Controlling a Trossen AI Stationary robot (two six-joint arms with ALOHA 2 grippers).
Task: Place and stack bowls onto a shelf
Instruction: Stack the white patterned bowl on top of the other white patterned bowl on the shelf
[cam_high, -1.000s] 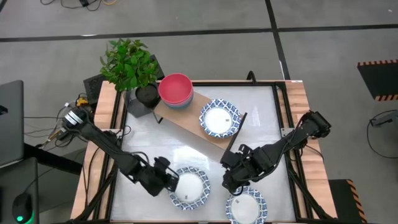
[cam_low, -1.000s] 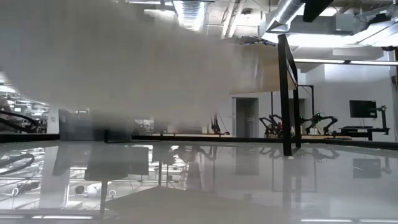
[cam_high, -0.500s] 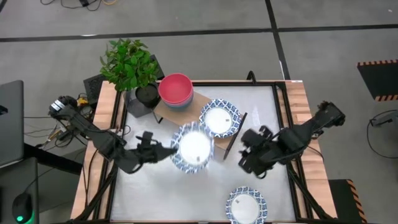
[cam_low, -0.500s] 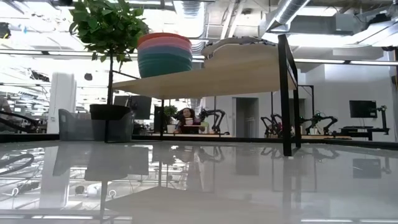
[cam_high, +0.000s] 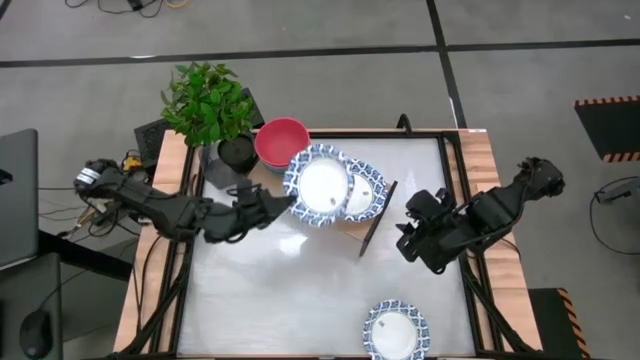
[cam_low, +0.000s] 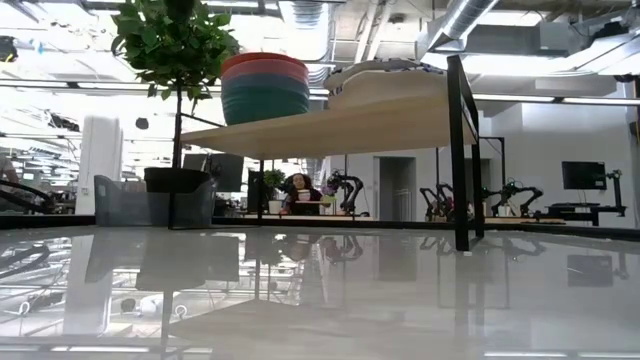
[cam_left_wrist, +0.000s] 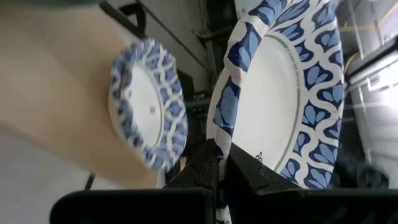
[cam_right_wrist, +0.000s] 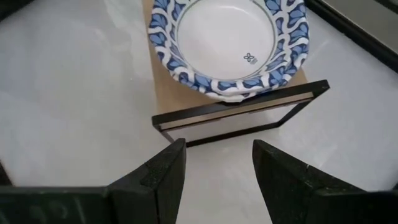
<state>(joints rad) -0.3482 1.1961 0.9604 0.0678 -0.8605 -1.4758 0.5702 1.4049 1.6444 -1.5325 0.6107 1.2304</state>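
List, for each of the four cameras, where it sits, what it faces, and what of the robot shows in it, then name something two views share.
High view: overhead, looking straight down; both arms show, the left gripper carrying a patterned bowl over the shelf.
Low view: at tabletop height, looking level at the stacked plain bowls; no arm shows.
Left wrist view: behind its shut fingers, which pinch the carried bowl's rim.
Right wrist view: behind its open fingers, facing the shelf end.
Shared: both wrist views show the shelved patterned bowl.

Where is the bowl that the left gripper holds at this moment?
In the high view, the held bowl hangs over the shelf, pinched at its rim by the left gripper, between the stacked plain bowls and the patterned bowl already there.
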